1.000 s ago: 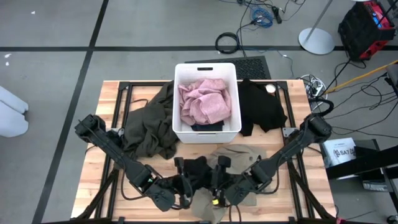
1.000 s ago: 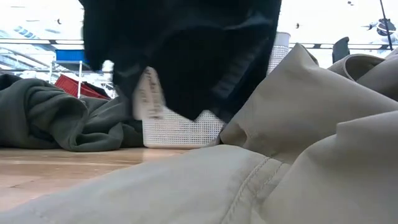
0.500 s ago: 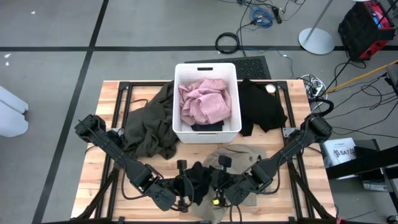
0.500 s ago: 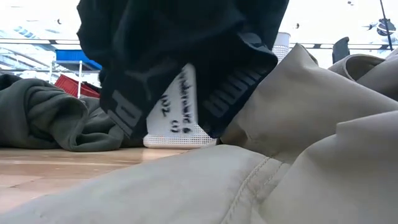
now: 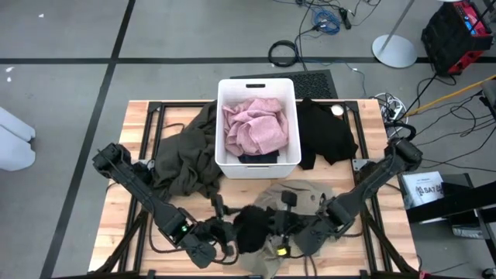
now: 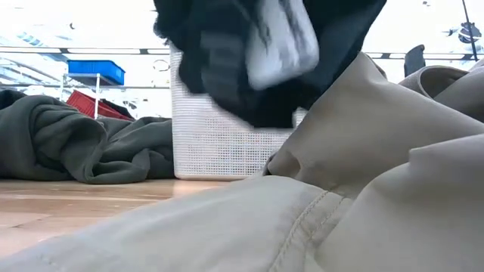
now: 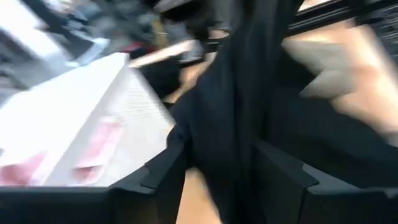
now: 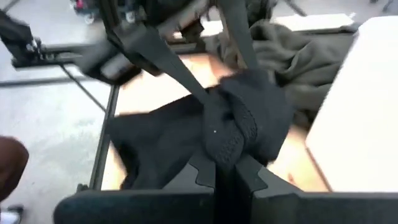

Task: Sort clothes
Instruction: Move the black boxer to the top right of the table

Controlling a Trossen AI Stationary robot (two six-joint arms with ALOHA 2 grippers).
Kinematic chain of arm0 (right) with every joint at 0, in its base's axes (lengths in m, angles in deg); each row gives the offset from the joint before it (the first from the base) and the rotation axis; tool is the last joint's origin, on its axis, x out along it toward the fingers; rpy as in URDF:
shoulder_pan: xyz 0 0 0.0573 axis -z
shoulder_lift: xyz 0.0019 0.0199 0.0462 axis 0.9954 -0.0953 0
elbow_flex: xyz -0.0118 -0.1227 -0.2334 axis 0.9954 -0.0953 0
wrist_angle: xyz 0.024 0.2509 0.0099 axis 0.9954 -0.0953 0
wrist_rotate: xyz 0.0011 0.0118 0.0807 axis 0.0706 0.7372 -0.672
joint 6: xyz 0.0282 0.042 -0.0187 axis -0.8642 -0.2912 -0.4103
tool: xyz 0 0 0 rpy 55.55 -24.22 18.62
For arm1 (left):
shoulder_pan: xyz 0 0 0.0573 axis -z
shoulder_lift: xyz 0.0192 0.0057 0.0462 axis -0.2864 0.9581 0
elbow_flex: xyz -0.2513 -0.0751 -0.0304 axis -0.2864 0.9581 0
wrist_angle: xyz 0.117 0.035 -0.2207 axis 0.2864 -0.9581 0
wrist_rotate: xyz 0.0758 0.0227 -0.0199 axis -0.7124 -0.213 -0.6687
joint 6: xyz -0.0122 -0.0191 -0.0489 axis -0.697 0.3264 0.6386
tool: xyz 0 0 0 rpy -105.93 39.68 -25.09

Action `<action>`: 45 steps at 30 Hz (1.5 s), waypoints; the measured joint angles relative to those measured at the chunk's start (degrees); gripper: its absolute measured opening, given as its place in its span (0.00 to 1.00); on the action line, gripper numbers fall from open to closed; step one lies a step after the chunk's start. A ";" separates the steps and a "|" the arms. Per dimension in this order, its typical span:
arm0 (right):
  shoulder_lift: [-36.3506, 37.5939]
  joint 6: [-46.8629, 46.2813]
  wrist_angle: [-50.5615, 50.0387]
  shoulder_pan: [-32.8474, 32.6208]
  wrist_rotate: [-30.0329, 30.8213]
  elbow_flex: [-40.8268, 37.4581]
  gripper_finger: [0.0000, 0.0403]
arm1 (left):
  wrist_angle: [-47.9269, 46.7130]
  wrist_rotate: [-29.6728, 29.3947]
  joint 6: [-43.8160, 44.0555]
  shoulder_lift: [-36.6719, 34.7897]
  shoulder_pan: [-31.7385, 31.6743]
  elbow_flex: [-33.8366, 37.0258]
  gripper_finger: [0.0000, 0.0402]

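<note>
The grey floor (image 5: 62, 35) crossed by dark lines surrounds the bench, with coiled cables (image 5: 283, 53) beyond the far edge and a red and black case (image 5: 457, 31) at the far right. The wooden bench (image 5: 124, 194) carries a black frame. A large dark olive garment (image 5: 186, 155) sprawls over the left half, touching the white bin (image 5: 257, 167) that stands at the middle of the far edge. A pale pink garment (image 5: 254, 128) fills the bin, over something dark. A black garment (image 5: 325, 132) lies just right of the bin, near the far right corner. A khaki garment (image 5: 298, 194) spreads along the near edge; the low view looks across its folds. Above it, a small black garment (image 5: 252, 226) hangs bunched between both arms: the left gripper (image 5: 223, 231) is opening and the right gripper (image 5: 280, 230) is clamped on it, close together.
</note>
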 joint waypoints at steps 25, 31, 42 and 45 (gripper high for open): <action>39.05 -12.72 -41.79 12.79 40.19 0.11 0.00 | -9.65 -22.16 -2.61 -7.45 0.46 0.07 0.46; 40.73 -20.15 -53.09 28.48 28.79 -0.16 0.00 | -8.79 -30.10 1.66 -7.48 0.30 0.07 0.46; 40.58 -2.86 -27.56 54.55 -1.70 -23.62 0.00 | -6.89 4.24 4.91 -7.19 -10.16 1.11 0.46; 40.27 -0.95 -18.51 60.48 -9.23 -29.79 0.00 | -2.65 9.13 4.04 -7.02 -12.89 5.11 0.46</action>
